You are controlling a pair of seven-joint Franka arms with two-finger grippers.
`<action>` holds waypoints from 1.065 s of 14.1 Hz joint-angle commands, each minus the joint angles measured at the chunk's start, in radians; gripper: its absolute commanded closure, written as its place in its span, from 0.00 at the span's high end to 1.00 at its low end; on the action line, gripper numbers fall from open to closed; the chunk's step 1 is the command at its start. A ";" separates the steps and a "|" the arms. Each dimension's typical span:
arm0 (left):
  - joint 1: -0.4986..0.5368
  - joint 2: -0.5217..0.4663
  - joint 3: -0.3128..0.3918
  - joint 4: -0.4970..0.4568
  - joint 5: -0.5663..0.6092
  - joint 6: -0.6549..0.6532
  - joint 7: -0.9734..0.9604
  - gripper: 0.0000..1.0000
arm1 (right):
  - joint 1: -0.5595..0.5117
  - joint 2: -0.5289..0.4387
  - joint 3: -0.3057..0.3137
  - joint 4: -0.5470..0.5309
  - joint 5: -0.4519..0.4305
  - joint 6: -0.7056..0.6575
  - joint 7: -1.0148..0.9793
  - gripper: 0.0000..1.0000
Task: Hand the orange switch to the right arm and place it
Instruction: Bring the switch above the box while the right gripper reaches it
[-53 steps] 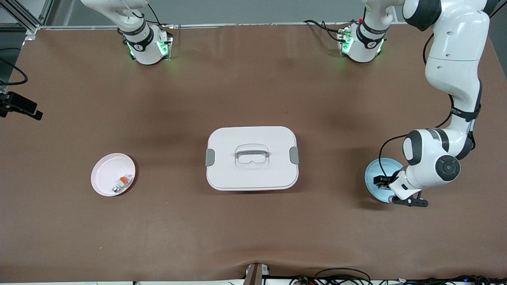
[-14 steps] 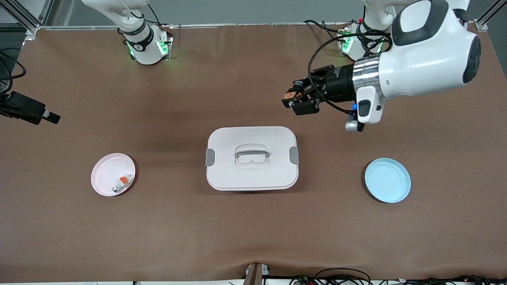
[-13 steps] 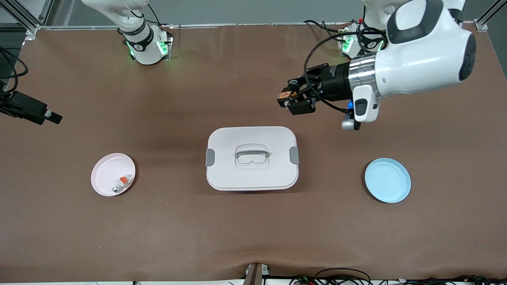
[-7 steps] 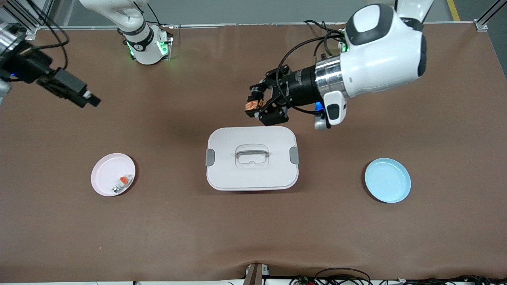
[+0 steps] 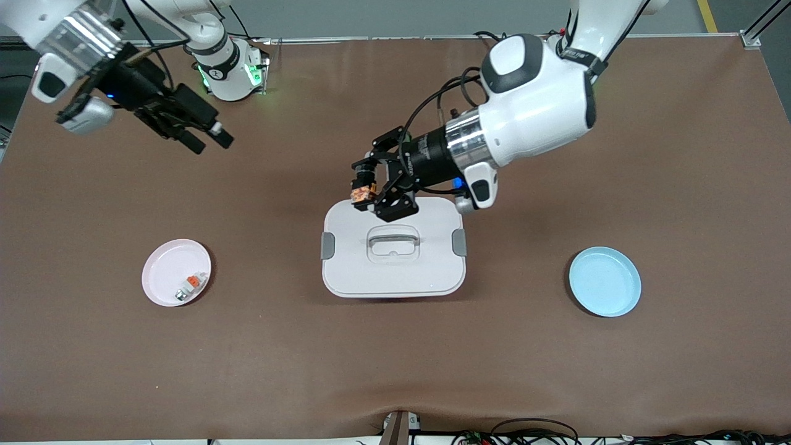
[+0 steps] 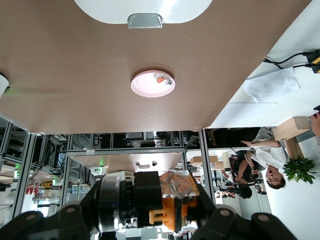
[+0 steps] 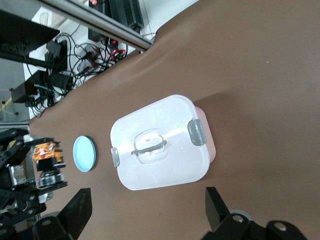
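Carrying the orange switch (image 5: pixel 363 194) between its fingers, the left gripper (image 5: pixel 377 198) had moved over the lidded white box (image 5: pixel 393 247); the right gripper (image 5: pixel 201 133), fingers wide, approached for handover.

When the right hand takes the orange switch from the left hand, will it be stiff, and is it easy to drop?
The orange switch looks like a rigid block, so it should not bend. It is fairly large between the left hand fingers, leaving much free surface, so it should not slip easily. The open right hand probably needs careful alignment.
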 commanded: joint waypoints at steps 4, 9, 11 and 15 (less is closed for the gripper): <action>-0.111 0.057 0.007 0.011 0.048 0.091 -0.019 0.22 | 0.039 0.228 0.067 0.180 -0.157 -0.034 0.088 1.00; -0.132 0.054 0.009 -0.018 0.054 0.096 -0.017 0.22 | 0.061 0.317 0.067 0.276 -0.184 -0.120 0.108 1.00; -0.131 0.053 0.009 -0.024 0.059 0.096 -0.017 0.22 | 0.078 0.317 0.067 0.273 -0.184 -0.123 0.111 1.00; -0.125 0.050 0.009 -0.033 0.059 0.096 -0.017 0.22 | 0.110 0.317 0.069 0.274 -0.177 -0.119 0.162 1.00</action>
